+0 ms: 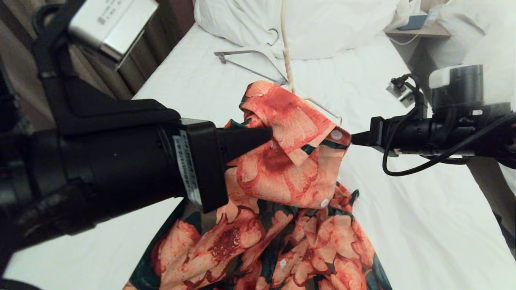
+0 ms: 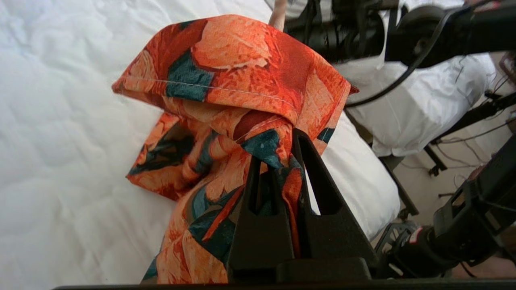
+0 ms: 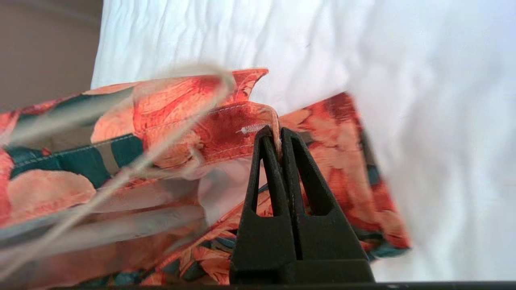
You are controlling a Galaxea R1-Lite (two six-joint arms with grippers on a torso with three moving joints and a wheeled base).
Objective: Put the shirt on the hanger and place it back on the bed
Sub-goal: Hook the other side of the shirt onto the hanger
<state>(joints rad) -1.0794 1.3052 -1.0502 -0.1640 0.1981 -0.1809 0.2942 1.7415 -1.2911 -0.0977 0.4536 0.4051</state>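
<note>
The shirt, coral flowers on dark green, is lifted by its collar above the bed, and its lower part trails down toward me. From the left, my left gripper is shut on a bunched fold under the collar, with cloth pinched between the fingers. From the right, my right gripper is shut on the front edge beside a white button; its tips clamp the collar band by a buttonhole. The thin cream hanger rises behind the collar, and part of its wire shows at the shirt's right shoulder.
A thicker pale hanger with a grey bar lies near the big white pillow. A bedside shelf and another white bed stand at the right. A dark curtain lines the left edge.
</note>
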